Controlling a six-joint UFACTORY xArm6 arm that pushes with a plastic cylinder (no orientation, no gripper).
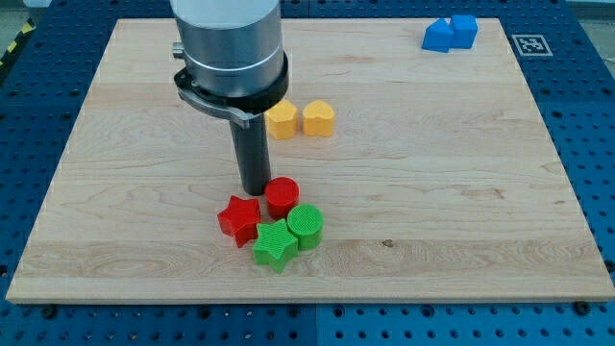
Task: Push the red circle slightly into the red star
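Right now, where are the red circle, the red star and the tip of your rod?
red circle (282, 195), camera view, on its flat top face.
red star (239, 217), camera view, on the middle of its top.
my tip (256, 190), camera view, at the rod's very end, just left of the red circle, above the red star.

Desk (432, 173): pale wood, visible grain, smooth matt. Red circle (282, 196), red star (239, 219), green blocks (288, 235): matt plastic w/ ribbed tops. Rod (255, 154): dark, matt; collar (231, 58) above it grey metal, slight sheen.
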